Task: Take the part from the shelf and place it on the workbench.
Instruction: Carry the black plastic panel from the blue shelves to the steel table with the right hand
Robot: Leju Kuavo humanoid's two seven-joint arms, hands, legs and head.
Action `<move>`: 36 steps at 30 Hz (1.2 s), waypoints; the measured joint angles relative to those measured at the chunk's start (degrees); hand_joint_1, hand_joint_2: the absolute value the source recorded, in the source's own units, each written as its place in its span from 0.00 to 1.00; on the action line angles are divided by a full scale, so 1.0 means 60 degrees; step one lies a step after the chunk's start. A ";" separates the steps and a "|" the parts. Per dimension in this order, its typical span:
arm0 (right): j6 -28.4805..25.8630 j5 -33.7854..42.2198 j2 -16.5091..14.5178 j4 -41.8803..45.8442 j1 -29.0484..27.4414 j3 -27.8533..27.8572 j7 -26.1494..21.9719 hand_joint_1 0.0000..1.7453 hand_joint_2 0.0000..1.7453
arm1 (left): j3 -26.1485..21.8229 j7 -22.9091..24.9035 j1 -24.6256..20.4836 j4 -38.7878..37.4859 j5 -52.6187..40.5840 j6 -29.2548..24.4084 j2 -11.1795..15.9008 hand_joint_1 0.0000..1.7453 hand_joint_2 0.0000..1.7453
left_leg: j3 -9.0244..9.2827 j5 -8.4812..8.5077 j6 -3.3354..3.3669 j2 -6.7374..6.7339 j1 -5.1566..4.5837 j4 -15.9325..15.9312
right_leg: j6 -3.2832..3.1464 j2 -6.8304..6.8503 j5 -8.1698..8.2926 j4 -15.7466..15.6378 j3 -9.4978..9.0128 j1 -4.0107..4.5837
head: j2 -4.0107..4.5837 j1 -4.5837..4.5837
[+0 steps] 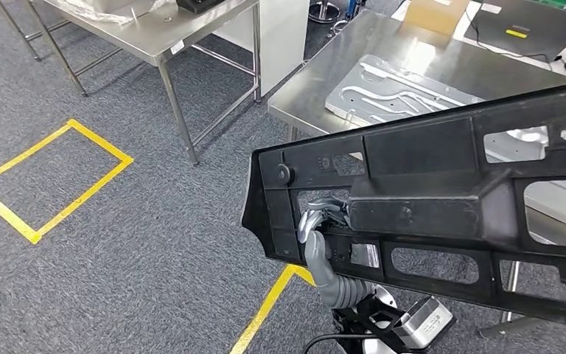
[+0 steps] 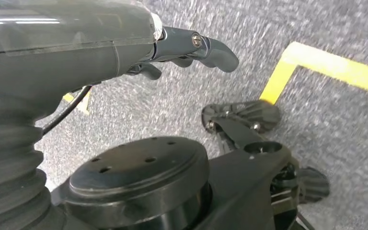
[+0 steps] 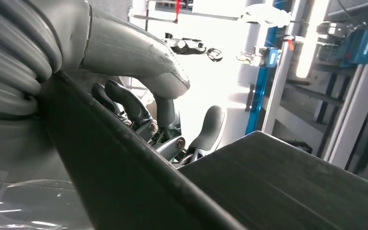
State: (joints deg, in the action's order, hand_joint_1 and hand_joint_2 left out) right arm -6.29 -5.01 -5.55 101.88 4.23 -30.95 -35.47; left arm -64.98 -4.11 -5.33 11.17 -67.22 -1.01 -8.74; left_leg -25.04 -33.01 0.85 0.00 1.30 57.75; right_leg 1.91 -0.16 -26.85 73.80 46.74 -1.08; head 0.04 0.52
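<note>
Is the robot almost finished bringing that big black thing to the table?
Partway. Done: the big black part is off the shelf, gripped by the right hand through one of its openings. In hand: it is held in the air, partly above the workbench. Left: setting it down there. The left hand holds nothing and hangs over the carpet.

This is looking like a factory workshop. Yellow tape lines are marking zones on the grey carpet floor. A steel tabletop, beyond the hand, is carrying a pressed metal panel. Blue racking is standing in the background.
</note>
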 joint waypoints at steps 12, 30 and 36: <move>0.0014 0.0070 0.0000 0.0040 0.0013 -0.0044 -0.0008 1.00 1.00 | 0.0007 -0.0026 -0.0093 -0.0004 0.0007 0.0012 -0.0013 0.00 1.00 | -0.0794 -0.0533 -0.0463 -0.0087 -0.0111 0.2155 | -0.0818 -0.0129 0.1024 -0.2682 -0.1391 0.0292 | 0.0000 0.0096; 0.0023 0.0081 0.0016 0.0046 0.0006 -0.0076 -0.0010 1.00 1.00 | 0.0003 -0.0086 -0.0042 0.0011 0.0086 -0.0073 0.0025 0.00 1.00 | -0.1037 0.1068 0.0017 -0.0304 -0.0043 -0.0058 | -0.0133 -0.0005 -0.0604 0.0202 -0.0411 0.0095 | 0.0000 -0.0014; 0.0002 0.0079 0.0022 0.0054 0.0044 -0.0099 -0.0011 1.00 1.00 | 0.0003 -0.0123 -0.0065 0.0011 0.0086 -0.0123 0.0051 0.00 1.00 | -0.0779 0.0753 -0.0321 -0.0734 -0.0104 -0.0006 | -0.0182 0.0611 0.0408 -0.2365 -0.1731 0.0093 | 0.0000 -0.0013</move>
State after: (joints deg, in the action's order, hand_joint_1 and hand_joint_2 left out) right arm -6.28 -4.54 -5.42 102.20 4.49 -31.54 -35.54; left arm -64.96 -4.85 -5.71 11.23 -66.71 -1.75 -8.44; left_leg -29.72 -28.49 -1.08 -4.40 0.68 57.71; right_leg 0.82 3.51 -24.40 59.61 36.35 -0.52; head 0.04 0.44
